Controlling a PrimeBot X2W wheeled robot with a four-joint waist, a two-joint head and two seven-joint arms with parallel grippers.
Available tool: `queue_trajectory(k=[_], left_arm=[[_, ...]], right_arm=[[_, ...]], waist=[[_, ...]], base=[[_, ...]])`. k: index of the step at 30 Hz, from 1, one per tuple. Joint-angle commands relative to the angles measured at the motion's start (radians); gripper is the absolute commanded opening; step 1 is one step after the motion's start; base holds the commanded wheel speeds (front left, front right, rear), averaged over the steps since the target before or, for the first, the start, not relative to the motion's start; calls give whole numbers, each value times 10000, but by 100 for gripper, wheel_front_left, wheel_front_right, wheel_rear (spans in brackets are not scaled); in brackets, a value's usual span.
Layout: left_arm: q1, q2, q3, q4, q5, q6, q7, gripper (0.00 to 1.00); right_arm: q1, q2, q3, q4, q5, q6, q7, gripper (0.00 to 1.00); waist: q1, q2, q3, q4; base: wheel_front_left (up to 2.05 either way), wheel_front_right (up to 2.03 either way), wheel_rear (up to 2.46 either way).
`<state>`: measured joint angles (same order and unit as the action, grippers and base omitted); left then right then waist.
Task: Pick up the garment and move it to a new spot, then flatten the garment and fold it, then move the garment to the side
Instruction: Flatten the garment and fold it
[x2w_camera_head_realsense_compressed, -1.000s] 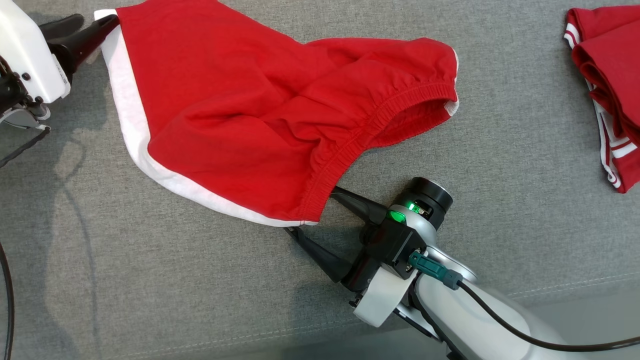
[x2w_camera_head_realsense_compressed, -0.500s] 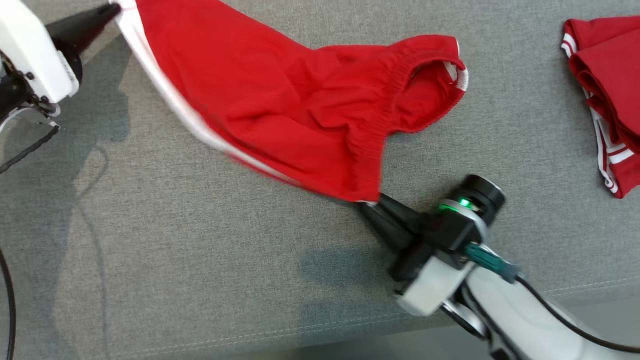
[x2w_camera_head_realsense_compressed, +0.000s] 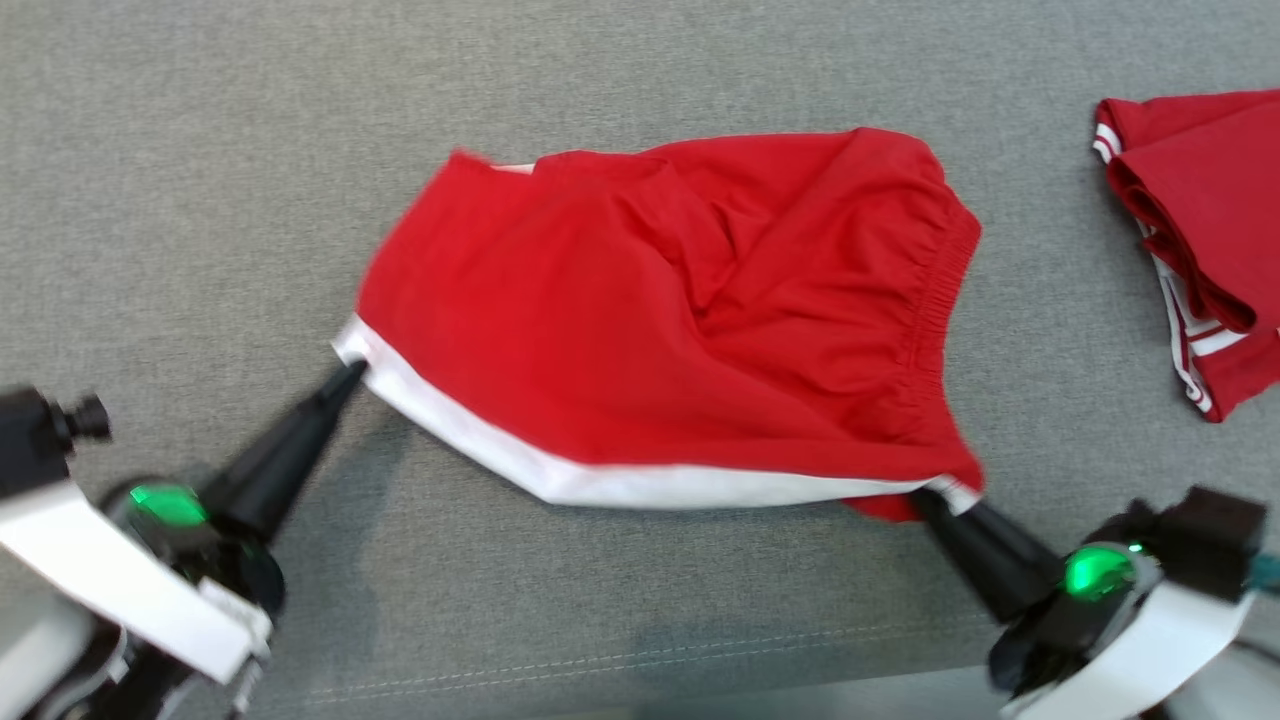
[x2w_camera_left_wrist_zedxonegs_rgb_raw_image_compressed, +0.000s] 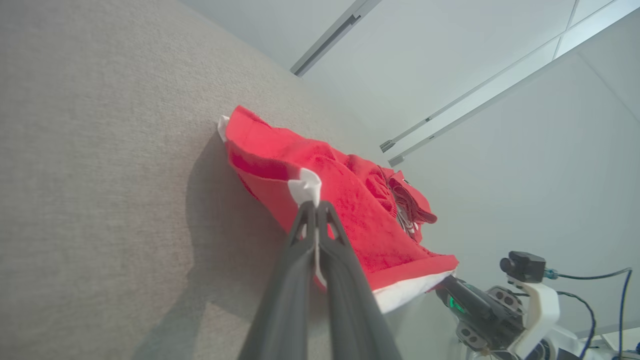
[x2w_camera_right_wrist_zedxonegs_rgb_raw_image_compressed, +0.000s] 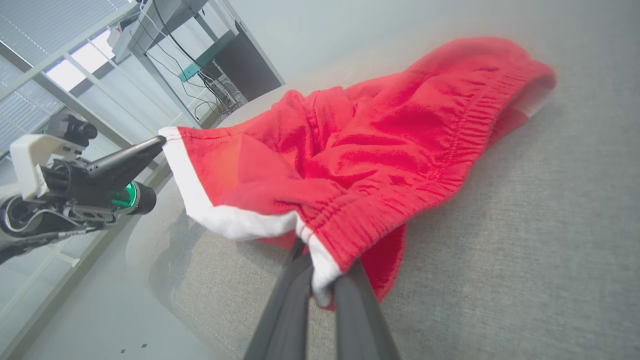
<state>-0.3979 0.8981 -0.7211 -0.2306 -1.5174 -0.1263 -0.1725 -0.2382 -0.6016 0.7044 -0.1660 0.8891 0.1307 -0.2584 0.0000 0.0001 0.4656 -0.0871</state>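
My left gripper (x2w_camera_head_realsense_compressed: 352, 373) points up from the lower left, fingers pinched tight on a hem corner of the red shorts (x2w_camera_head_realsense_compressed: 680, 330). My right gripper (x2w_camera_head_realsense_compressed: 924, 496) angles in from the lower right, clamped on the waistband corner.

A grey fabric surface (x2w_camera_head_realsense_compressed: 180, 200) carries white-hemmed red shorts (x2w_camera_head_realsense_compressed: 680, 340) in the middle and a folded red garment (x2w_camera_head_realsense_compressed: 1200, 190) well apart to the right.

second red garment (x2w_camera_head_realsense_compressed: 1195, 220) cut by right edge, far corner of garment (x2w_camera_head_realsense_compressed: 660, 330) blurred
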Motion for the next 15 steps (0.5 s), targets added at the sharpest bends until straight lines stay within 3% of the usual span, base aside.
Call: queue_trajectory(k=[1,5,7,9,11,13,15], left_arm=[[32,512,569,-643,-134,-24,-252,0],[-482,408,714,-707,-265,-33,-4,0],[-1804,166,861,-68,-625,-38,905,0],[-3674,-204,1122,1154,-1006,-40,1999,0],[-5640,-657,1426,2727,-1133,-41,2762,0],[-7455,-1083,1621,4150,-664,-41,2941,0],[-8866,-1320,1335,5239,539,-42,2814,0]], right_arm=[[356,-227,-415,-85,721,0,85,0],[-948,297,-1332,890,1370,0,989,0],[-3122,865,-1415,1709,1442,0,1855,0],[-5802,1617,-1353,2962,1171,0,2444,0],[-8543,2160,-1038,4519,-108,0,2443,0],[-10546,2973,-1063,6227,-606,0,2117,0],[-11861,3461,-1058,7761,-1037,0,1679,0]], waist=[[0,-1,-28,120],[0,-1,-158,214],[0,-1,-298,118],[0,-1,-514,3],[0,-1,-785,-119],[0,-1,-1134,-206],[0,-1,-1516,-148]], base=[[0,0,0],[0,0,0],[0,0,0],[0,0,0],[0,0,0],[0,0,0],[0,0,0]])
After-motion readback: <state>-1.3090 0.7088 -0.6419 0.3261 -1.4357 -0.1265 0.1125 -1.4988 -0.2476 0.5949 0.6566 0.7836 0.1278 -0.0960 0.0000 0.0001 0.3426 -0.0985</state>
